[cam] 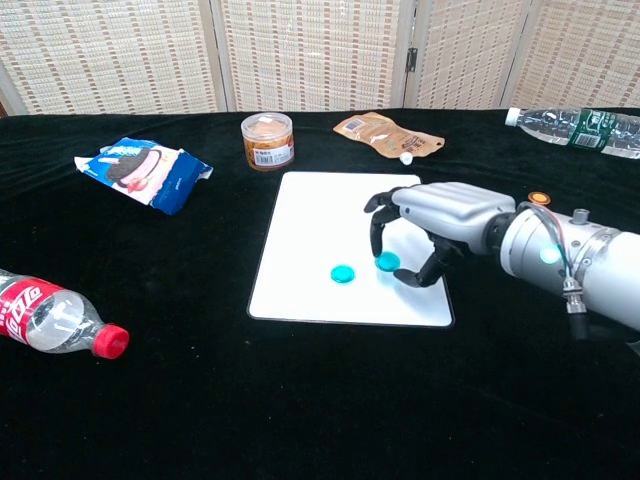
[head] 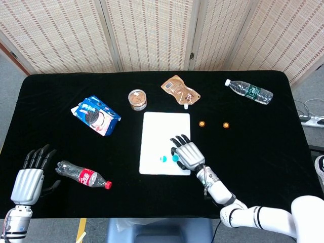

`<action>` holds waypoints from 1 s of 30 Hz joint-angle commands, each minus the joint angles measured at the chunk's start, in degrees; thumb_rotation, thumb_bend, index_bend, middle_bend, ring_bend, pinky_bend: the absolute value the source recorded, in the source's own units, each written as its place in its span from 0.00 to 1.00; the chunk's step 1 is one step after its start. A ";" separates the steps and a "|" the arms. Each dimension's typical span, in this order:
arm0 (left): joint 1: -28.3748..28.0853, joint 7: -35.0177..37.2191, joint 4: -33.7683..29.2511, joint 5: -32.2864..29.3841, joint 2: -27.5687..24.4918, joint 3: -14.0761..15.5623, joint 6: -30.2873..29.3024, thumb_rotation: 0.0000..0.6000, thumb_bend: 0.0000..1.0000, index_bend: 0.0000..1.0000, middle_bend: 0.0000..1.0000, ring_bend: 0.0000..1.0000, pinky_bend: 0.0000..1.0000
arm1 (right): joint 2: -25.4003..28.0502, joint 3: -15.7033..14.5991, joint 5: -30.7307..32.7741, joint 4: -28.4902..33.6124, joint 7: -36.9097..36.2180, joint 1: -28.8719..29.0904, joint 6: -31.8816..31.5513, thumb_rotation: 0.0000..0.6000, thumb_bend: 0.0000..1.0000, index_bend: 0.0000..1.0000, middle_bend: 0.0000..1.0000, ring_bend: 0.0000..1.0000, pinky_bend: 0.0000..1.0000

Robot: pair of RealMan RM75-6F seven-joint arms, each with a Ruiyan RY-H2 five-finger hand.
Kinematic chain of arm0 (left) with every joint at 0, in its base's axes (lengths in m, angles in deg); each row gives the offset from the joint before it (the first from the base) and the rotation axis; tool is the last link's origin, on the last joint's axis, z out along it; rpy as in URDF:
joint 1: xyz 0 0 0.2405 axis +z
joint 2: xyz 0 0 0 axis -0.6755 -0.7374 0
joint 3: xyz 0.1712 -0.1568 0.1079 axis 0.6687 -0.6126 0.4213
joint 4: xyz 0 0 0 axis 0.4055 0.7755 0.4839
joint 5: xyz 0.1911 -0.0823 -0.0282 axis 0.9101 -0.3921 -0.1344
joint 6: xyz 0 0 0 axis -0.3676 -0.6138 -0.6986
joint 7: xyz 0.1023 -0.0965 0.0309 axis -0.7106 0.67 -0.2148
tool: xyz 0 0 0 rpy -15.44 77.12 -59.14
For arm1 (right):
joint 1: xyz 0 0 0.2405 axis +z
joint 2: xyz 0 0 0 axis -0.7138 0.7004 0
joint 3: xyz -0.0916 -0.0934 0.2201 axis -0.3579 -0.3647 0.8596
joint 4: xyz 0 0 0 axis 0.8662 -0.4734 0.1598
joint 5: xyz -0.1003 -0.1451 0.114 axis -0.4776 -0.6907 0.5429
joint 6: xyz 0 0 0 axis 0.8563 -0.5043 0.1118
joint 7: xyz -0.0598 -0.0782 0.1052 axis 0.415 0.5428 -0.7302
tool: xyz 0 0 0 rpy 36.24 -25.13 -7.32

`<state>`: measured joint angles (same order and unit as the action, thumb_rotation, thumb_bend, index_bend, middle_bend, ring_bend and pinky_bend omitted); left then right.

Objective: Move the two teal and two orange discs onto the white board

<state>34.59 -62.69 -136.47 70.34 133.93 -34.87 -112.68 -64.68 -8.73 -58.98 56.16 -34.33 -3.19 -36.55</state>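
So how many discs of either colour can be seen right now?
4. One teal disc lies on the white board; the second teal disc is pinched by the right hand above it; two orange discs lie on the cloth beside it.

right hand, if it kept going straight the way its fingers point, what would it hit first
Probably nothing soon. In the head view the right hand, pinching a teal disc, points up the white board toward the table's far side. The brown pouch lies roughly in that line, though height is unclear.
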 commanded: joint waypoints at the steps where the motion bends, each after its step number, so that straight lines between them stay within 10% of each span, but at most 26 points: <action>1: 0.00 0.10 0.15 -0.01 0.10 0.01 0.01 1.00 0.25 0.14 0.04 0.06 0.00 | -0.39 -0.24 0.03 -0.31 -0.05 0.22 -0.10 1.00 0.45 0.47 0.13 0.00 0.00; 30: -0.04 1.07 1.03 -0.25 0.14 -0.14 0.19 1.00 0.25 0.14 0.04 0.06 0.00 | 2.23 1.34 1.58 -1.98 -3.25 -0.49 -3.81 1.00 0.45 0.30 0.11 0.00 0.00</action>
<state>34.56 -61.62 -135.43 70.09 134.06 -35.01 -112.49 -63.63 -8.18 -58.25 54.52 -36.97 -3.19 -39.85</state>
